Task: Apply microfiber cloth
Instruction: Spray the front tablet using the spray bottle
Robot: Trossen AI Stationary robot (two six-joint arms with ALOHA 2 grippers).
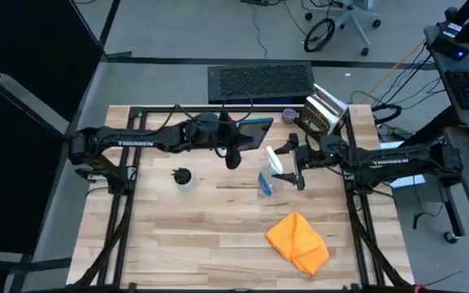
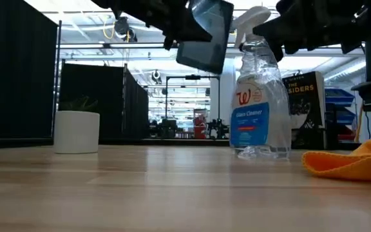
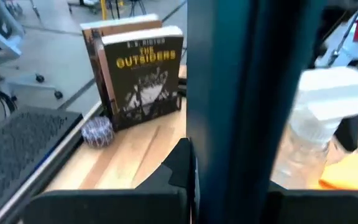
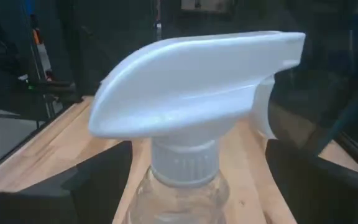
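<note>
The orange microfiber cloth (image 1: 298,242) lies crumpled on the table's near right part, away from both grippers; it also shows in the low view (image 2: 353,161). My left gripper (image 1: 236,138) is shut on a dark-screened tablet (image 2: 205,35) and holds it in the air over the table's far middle. A clear spray bottle (image 2: 259,109) with a white trigger head (image 4: 191,81) stands upright on its base. My right gripper (image 1: 287,167) is open, one finger on each side of the bottle's neck (image 4: 185,165), with a gap on both sides. My left gripper pinches the tablet between its two fingers at the edge (image 3: 229,180) nearest the wrist, one finger (image 3: 174,167) on one face and the other hidden behind the tablet. The tablet hangs clear of the table, nearly on edge and a little tilted.
A small plant in a white pot (image 1: 183,175) stands left of centre. Upright books (image 1: 324,110) and a small purple thing (image 1: 290,115) are at the far right. A dark keyboard (image 1: 260,81) lies beyond the far edge. Bare wood lies across the near left half.
</note>
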